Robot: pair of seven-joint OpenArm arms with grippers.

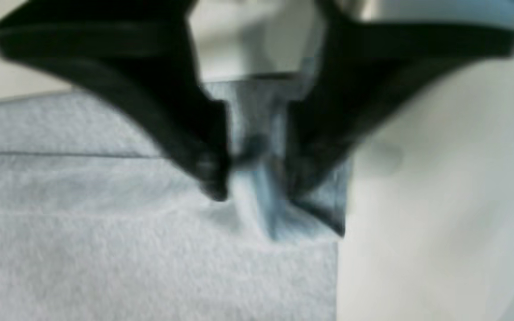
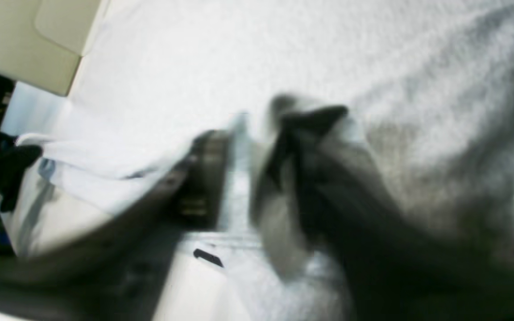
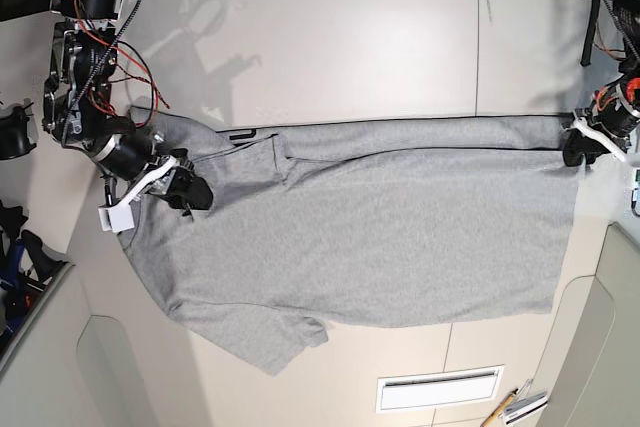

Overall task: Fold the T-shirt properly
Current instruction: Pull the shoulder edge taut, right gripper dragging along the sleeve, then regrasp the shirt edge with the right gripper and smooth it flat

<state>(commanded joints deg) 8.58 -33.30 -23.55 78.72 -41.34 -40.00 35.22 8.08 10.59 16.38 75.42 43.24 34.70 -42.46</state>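
Note:
The heather-grey T-shirt (image 3: 400,237) lies spread wide across the white table (image 3: 350,47), plain side up, with its neck end to the left and its hem to the right. My left gripper (image 3: 582,150) is at the far right hem corner. In the left wrist view its black fingers (image 1: 203,147) are shut on a bunched fold of the T-shirt (image 1: 105,249), left gripper (image 1: 257,185). My right gripper (image 3: 188,192) is at the shoulder area on the left. The right wrist view is blurred, with the right gripper (image 2: 239,169) pinching T-shirt cloth (image 2: 283,44).
A short sleeve (image 3: 270,337) points toward the table's front edge. A slotted vent (image 3: 437,389) is set into the table near the front, with pen-like items (image 3: 515,407) beside it. Dark equipment (image 3: 15,132) stands off the left edge.

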